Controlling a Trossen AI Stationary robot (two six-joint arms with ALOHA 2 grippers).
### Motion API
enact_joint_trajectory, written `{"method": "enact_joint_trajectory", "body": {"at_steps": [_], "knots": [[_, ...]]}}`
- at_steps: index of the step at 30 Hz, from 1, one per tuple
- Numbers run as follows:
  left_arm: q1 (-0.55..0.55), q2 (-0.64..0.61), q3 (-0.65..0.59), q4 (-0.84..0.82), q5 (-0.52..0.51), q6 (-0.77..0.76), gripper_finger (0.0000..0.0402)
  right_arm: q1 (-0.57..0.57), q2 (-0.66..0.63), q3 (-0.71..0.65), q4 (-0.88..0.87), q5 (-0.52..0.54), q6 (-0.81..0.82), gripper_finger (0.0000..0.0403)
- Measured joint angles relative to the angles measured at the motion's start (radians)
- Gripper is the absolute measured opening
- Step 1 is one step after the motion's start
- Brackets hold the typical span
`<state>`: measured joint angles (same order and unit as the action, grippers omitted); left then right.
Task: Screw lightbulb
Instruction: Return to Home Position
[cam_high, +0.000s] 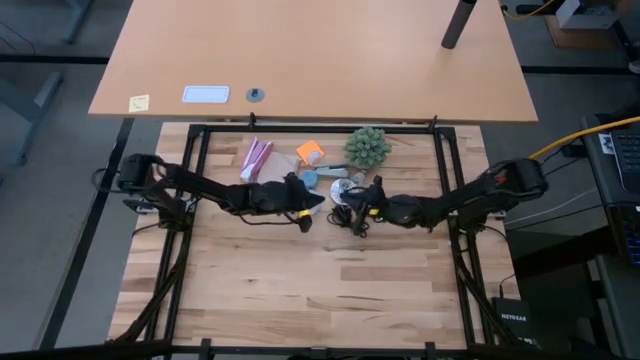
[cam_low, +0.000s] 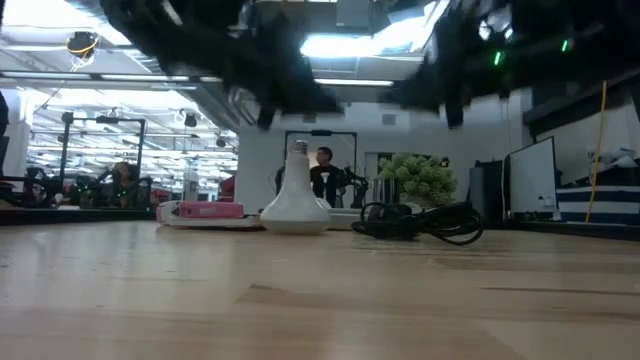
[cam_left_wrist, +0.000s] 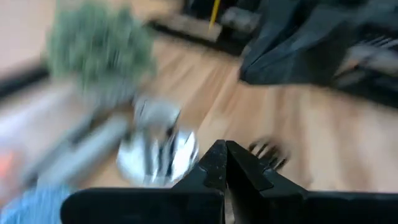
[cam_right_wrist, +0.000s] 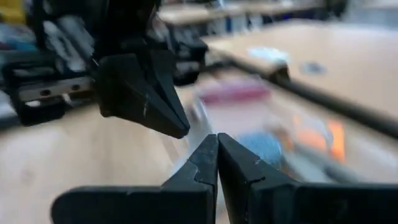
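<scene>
wood table, clutter bunched at its far edge: lightbulb stands loose, neck up, near the black cord, not in the silver socket. left gripper and right gripper hover close together above, jaws of both pressed together, empty. risk: a low retreat could tip the lightbulb or snag the cord.

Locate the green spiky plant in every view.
High view: green plant right of centre, just beyond the socket base.
Low view: right of centre, behind the black cord.
Left wrist view: blurred, beyond the socket base.
Right wrist view: not in it.
Landmark: the socket base, in high and left wrist views.
</scene>
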<state>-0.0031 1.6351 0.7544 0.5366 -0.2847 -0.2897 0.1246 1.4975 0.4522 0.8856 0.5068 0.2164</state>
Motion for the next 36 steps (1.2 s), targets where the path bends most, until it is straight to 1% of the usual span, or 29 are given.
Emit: {"method": "enact_joint_trajectory", "body": {"at_steps": [4, 6, 9, 12, 15, 19, 23, 27, 29, 31, 32, 34, 36], "knots": [[-0.023, -0.160, 0.005, -0.004, 0.001, 0.083, 0.0000, 0.000, -0.194, 0.000, -0.027, -0.072, -0.095, 0.0016], [-0.037, -0.260, 0.005, -0.032, 0.000, 0.155, 0.0000, 0.001, -0.320, 0.000, -0.077, -0.095, -0.144, 0.0016], [-0.059, -0.428, 0.006, -0.124, 0.000, 0.256, 0.0000, 0.001, -0.515, 0.000, -0.194, -0.098, -0.205, 0.0016], [-0.081, -0.573, 0.006, -0.226, 0.001, 0.268, 0.0000, 0.000, -0.673, 0.000, -0.270, -0.098, -0.221, 0.0016], [-0.095, -0.690, 0.006, -0.278, 0.001, 0.267, 0.0000, 0.000, -0.783, 0.000, -0.283, -0.098, -0.222, 0.0016], [-0.101, -0.807, 0.006, -0.304, 0.000, 0.266, 0.0000, -0.001, -0.878, 0.000, -0.283, -0.097, -0.222, 0.0016], [-0.101, -0.888, 0.006, -0.304, 0.000, 0.264, 0.0000, -0.001, -0.937, 0.000, -0.282, -0.093, -0.225, 0.0016], [-0.101, -0.942, 0.006, -0.322, 0.000, 0.302, 0.0000, -0.001, -0.975, 0.000, -0.305, -0.013, -0.222, 0.0016], [-0.101, -0.966, 0.006, -0.362, 0.000, 0.340, 0.0000, -0.001, -0.994, 0.000, -0.377, 0.023, -0.211, 0.0016], [-0.101, -0.991, 0.006, -0.461, 0.000, 0.355, 0.0000, -0.001, -1.019, 0.000, -0.497, 0.036, -0.223, 0.0016], [-0.101, -1.002, 0.006, -0.517, 0.000, 0.349, 0.0000, -0.001, -1.029, 0.000, -0.569, 0.046, -0.218, 0.0016], [-0.101, -1.013, 0.006, -0.647, -0.006, 0.310, 0.0000, -0.001, -1.040, -0.004, -0.709, 0.073, -0.158, 0.0016], [-0.101, -1.013, -0.010, -0.734, -0.017, 0.262, 0.0000, -0.001, -1.039, -0.034, -0.783, 0.079, -0.085, 0.0016]]}}
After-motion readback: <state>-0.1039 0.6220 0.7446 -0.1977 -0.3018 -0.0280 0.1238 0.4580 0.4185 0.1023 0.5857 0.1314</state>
